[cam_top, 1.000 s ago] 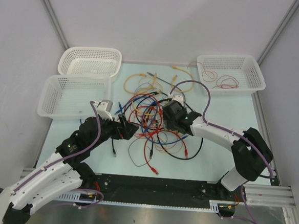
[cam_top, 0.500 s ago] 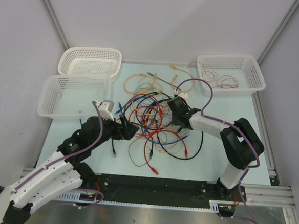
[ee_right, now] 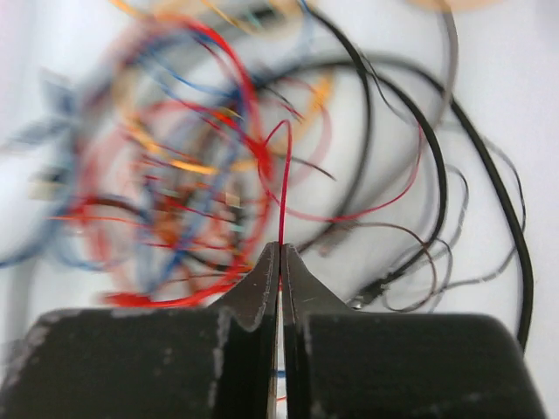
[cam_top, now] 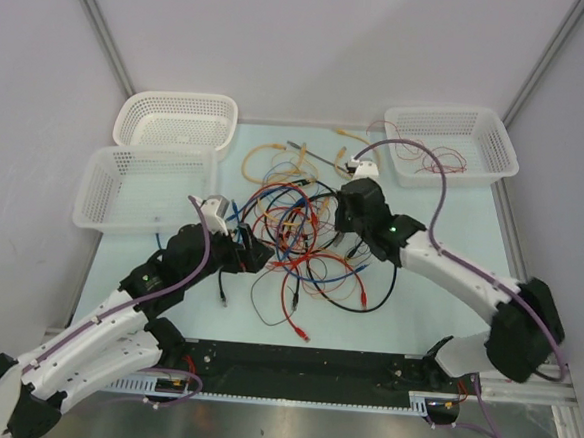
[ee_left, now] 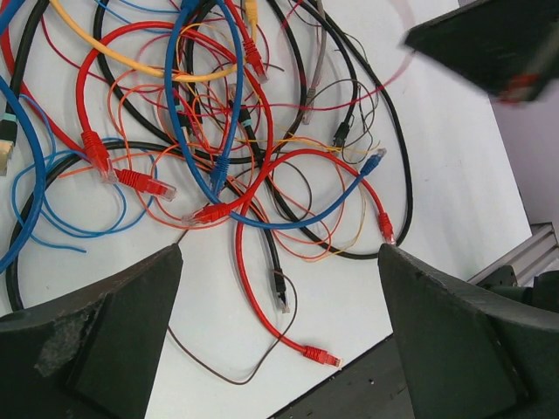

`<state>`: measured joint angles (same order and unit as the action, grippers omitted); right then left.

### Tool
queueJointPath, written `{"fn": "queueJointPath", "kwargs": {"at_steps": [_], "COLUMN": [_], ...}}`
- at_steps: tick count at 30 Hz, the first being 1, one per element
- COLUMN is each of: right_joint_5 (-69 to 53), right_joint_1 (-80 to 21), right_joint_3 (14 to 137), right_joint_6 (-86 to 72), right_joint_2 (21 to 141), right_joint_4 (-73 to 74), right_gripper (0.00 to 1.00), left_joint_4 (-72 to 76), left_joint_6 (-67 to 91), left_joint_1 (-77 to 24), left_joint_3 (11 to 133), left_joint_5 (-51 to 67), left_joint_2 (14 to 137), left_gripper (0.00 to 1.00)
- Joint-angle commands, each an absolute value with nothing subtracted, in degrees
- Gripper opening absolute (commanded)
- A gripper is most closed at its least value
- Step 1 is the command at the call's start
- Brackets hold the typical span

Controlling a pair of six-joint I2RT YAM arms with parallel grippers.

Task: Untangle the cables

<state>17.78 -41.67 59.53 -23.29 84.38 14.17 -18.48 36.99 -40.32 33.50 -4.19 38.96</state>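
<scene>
Thin looping red wire (ee_right: 284, 183) in right claw (ee_right: 280, 251)

Glossy plastic cables (cam_top: 290, 241) on a smooth, matt table (cam_top: 405, 322)

The cables have smooth, slightly shiny plastic jackets, and the thin red wire (ee_right: 285, 175) at the centre of the right wrist view looks glossy. The pale table top is flat and matt. The baskets (cam_top: 174, 121) at upper left and upper right are white perforated plastic. The rail (cam_top: 308, 421) along the bottom edge is brushed grey metal. The left fingers (ee_left: 113, 332) are matt black with a grey scuff, and the right fingers (ee_right: 253, 301) are matt black and lightly scratched.
</scene>
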Motion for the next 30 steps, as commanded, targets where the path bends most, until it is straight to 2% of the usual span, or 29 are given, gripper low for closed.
{"fn": "queueJointPath", "kwargs": {"at_steps": [1, 5, 10, 16, 20, 25, 30], "right_joint_5": [16.35, 16.00, 14.69, 12.22, 10.64, 10.99, 7.31], "right_joint_1": [-43.77, -44.91, -45.61, -45.97, -45.97, -46.05, -45.97], "right_joint_3": [64.06, 69.77, 84.00, 104.11, 112.57, 122.85, 129.46], "right_joint_6": [-22.33, -21.88, -19.69, -17.40, -17.14, -16.08, -19.23], "right_joint_2": [70.87, 64.70, 62.58, 68.46, 70.66, 73.73, 76.02], "right_joint_4": [13.08, 16.78, 22.14, 31.37, 33.39, 35.95, 37.26], "right_gripper": [0.00, 0.00, 0.00, 0.00, 0.00, 0.00, 0.00], "left_joint_4": [-16.61, -15.47, -13.37, -6.60, -0.71, -0.18, 16.06], "left_joint_6": [35.86, 35.95, 35.95, 35.59, 35.77, 35.25, 33.93], "left_joint_1": [-40.17, -40.17, -40.08, -40.17, -40.08, -40.17, -40.43], "left_joint_3": [36.21, 36.39, 37.17, 39.02, 38.67, 39.29, 34.65], "left_joint_5": [-4.66, -4.83, -4.66, -1.77, 0.95, 1.84, 8.34], "left_joint_2": [37.88, 37.71, 38.49, 40.60, 42.36, 44.56, 46.84], "left_gripper": [1.00, 1.00, 1.00, 1.00, 1.00, 0.99, 1.00]}}
